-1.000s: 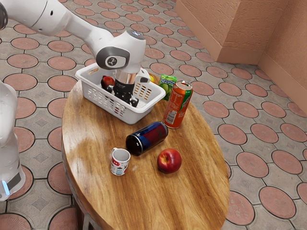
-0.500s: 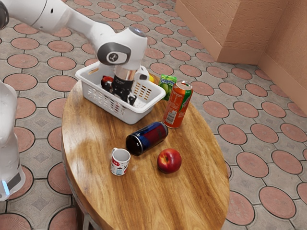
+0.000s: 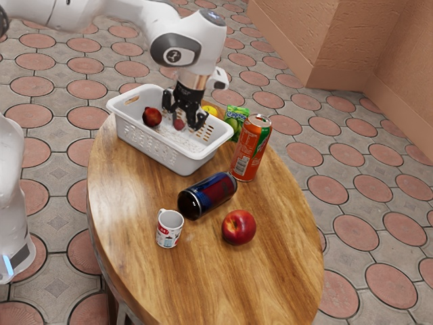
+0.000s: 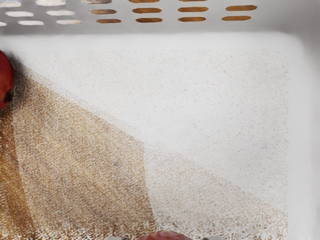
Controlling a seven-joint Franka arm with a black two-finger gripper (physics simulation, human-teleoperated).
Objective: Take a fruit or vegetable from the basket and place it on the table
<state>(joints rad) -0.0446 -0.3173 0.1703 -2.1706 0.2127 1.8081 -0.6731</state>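
Over the far side of the white basket [image 3: 162, 149], my gripper [image 3: 181, 122] points down, shut on a small dark-red fruit [image 3: 178, 124]. A bit of that red fruit [image 4: 164, 236] shows at the wrist view's lower edge, between the grey fingertips of the gripper [image 4: 165, 238]. A larger red fruit [image 3: 151, 116] lies in the basket toward the exterior view's left; part of this red fruit [image 4: 5, 80] is at the wrist view's edge, on the basket floor [image 4: 210, 90]. The wooden table [image 3: 128, 210] carries the basket.
Near the basket stand an orange can [image 3: 251, 149] and a green packet [image 3: 235, 119], with a yellow thing [image 3: 211, 110] behind. A dark blue and red can [image 3: 208, 195] lies on its side. A white mug [image 3: 169, 229] and a red apple [image 3: 239, 227] are closer to the exterior camera.
My hand has risen from deep in the basket and shifted toward the exterior view's right, with the small red fruit between its fingers. The larger red fruit is now less hidden.
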